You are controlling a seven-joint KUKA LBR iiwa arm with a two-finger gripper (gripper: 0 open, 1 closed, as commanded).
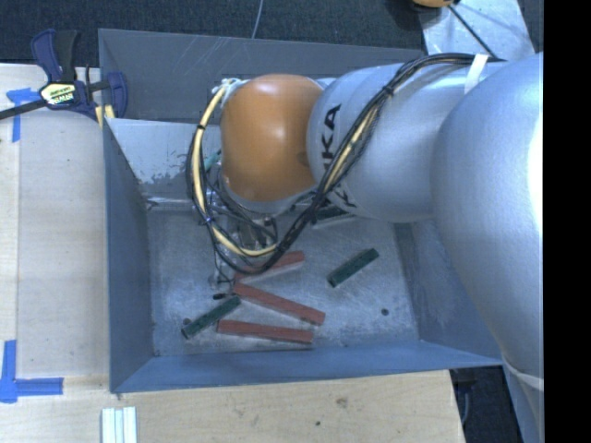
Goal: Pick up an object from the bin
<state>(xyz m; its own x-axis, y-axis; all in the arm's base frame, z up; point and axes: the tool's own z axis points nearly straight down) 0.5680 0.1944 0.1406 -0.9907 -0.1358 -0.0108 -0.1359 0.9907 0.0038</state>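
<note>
Seen from above, a grey metal bin (125,275) is shown with five thin flat strips scattered on its floor. Three are reddish-brown: an upper brown strip (284,261) that is partly covered by the robot's cables (242,244), a longer middle brown strip (279,304) lying at a slant, and a lower brown strip (266,332) lying nearly level by the near wall. Two are dark green: a left green strip (211,317) and, well apart from it, a right green strip (353,268). The gripper (222,281) is seen low over the floor at the left of the group, just above the left end of the middle brown strip, with the left green strip near it below. The gripper is largely hidden, so whether it is open or closed cannot be told, and nothing can be seen in its hold. The silver arm (416,155) is stretched in from the right, its wrist bent downward under a rounded orange cover (268,137).
</note>
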